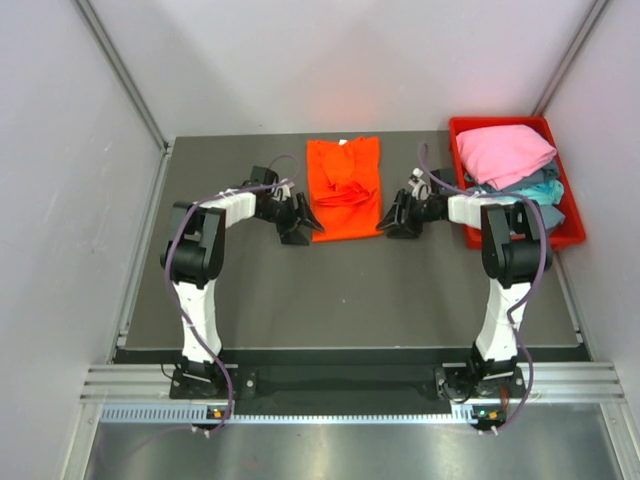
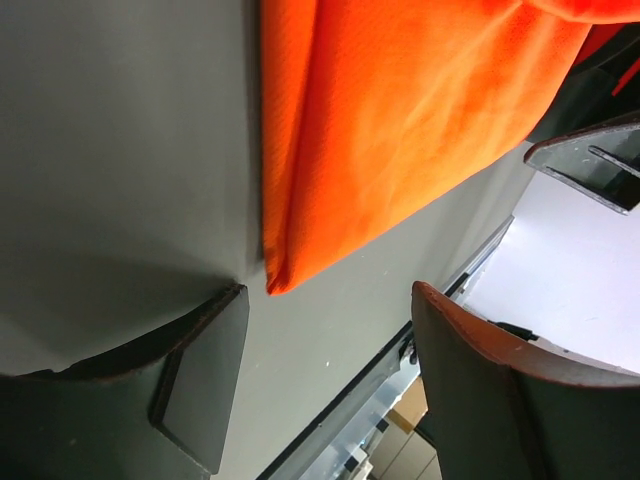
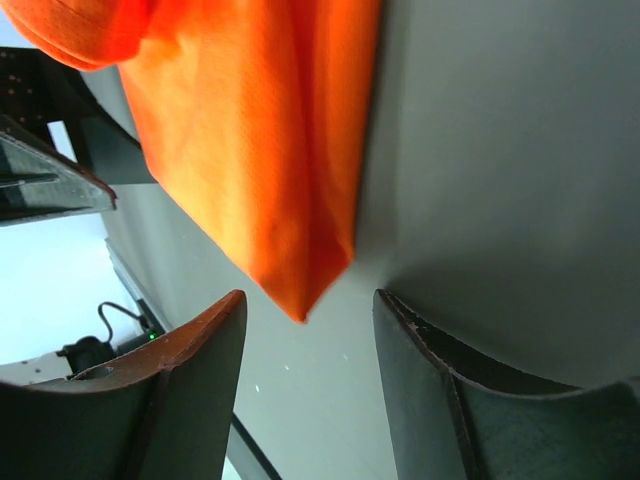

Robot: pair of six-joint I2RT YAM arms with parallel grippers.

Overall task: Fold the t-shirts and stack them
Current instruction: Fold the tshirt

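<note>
An orange t-shirt (image 1: 343, 187) lies folded lengthwise into a narrow strip at the back middle of the table. Its near left corner (image 2: 275, 280) sits just ahead of my left gripper (image 1: 303, 228), which is open and holds nothing. The near right corner (image 3: 300, 305) points at the gap of my right gripper (image 1: 394, 223), also open and apart from the cloth. More t-shirts lie heaped in the red bin (image 1: 573, 231): a pink one (image 1: 505, 152) on top, teal (image 1: 545, 188) and grey-blue ones under it.
The red bin stands at the back right corner, close to the right arm's elbow. Grey walls enclose the table on three sides. A metal rail (image 1: 350, 385) runs along the near edge by the arm bases.
</note>
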